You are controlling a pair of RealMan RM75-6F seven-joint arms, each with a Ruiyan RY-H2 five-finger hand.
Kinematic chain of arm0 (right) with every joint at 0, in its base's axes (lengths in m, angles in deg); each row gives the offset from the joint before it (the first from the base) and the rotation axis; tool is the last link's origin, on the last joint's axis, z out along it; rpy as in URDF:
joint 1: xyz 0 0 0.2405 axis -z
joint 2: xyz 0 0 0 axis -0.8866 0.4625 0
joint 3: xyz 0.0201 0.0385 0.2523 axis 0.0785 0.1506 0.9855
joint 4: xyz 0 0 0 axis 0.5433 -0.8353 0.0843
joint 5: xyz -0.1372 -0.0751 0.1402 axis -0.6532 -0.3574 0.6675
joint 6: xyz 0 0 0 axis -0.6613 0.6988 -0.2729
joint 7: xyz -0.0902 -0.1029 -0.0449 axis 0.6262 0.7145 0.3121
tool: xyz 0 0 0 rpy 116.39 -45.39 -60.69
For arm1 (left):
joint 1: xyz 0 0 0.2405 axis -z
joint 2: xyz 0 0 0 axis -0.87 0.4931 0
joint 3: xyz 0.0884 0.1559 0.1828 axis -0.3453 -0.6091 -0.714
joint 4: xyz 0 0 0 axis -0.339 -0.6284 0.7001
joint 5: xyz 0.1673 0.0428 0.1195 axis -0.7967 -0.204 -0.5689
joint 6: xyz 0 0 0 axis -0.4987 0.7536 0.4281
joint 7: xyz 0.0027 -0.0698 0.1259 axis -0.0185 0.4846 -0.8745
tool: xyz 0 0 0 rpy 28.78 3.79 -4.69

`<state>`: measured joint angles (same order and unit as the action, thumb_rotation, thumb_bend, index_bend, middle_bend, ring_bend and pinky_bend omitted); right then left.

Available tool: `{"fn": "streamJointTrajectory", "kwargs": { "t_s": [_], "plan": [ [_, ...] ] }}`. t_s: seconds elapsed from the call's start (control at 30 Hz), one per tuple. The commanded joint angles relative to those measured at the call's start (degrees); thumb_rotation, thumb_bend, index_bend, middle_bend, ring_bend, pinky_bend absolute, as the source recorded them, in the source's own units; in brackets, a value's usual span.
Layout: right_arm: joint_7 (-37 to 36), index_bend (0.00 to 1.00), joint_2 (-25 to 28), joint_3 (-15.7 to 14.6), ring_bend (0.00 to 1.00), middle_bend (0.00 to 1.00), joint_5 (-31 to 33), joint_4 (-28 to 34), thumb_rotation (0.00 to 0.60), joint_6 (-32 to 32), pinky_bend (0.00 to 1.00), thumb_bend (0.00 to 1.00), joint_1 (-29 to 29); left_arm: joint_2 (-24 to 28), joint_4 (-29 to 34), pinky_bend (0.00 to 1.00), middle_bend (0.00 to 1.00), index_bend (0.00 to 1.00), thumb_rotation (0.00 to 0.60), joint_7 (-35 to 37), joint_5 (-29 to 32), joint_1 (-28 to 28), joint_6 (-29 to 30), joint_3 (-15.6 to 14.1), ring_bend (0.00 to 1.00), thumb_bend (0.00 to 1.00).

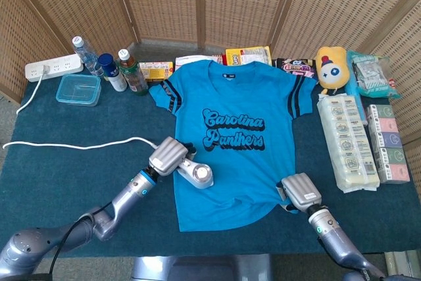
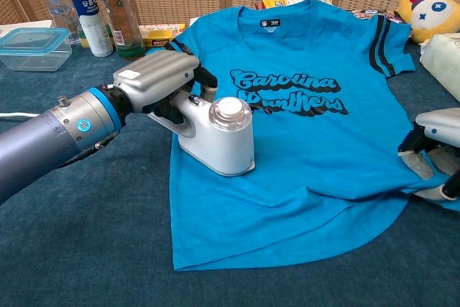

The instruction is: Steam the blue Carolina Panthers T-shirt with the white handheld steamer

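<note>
Setting: bench under dark teal cloth, wicker screens behind.
Left hand: fingers wrapped round the handle of the white steamer.
Steamer: resting on the lower left part of the T-shirt.
T-shirt: flat mid-bench, print up.
Right hand: fingers curled on the bunched right hem.
Progress: judged mid-pass; chest, sleeves and right side apparently remain.
</note>
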<state>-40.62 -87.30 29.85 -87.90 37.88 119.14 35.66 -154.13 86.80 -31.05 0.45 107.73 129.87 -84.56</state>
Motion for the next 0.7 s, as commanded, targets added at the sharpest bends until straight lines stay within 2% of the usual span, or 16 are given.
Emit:
{"fn": "streamJointTrajectory", "kwargs": {
  "t_s": [0.03,0.33,0.7],
  "plan": [
    [-0.1,0.74,0.0,0.0,0.74,0.68,0.0,-0.1,0.6,-0.1,0.84,0.37,0.0,-0.5,-2.5,0.8,0.85,0.74,0.6,-0.6,1.7,0.1,-0.8,1.5,0.77,0.52],
    [-1.0,0.74,0.1,0.1,0.74,0.68,0.2,-0.8,0.6,-0.4,0.84,0.37,-0.1,-3.0,-7.8,0.8,0.85,0.74,0.6,-5.4,6.8,0.1,-2.6,5.4,0.77,0.52],
    [-2.2,0.74,0.3,0.1,0.74,0.68,0.2,-1.5,0.6,-0.8,0.84,0.37,-0.2,-6.4,-8.8,0.8,0.85,0.74,0.6,-11.1,9.7,2.8,-4.3,8.4,0.77,0.52]
  ]
}}
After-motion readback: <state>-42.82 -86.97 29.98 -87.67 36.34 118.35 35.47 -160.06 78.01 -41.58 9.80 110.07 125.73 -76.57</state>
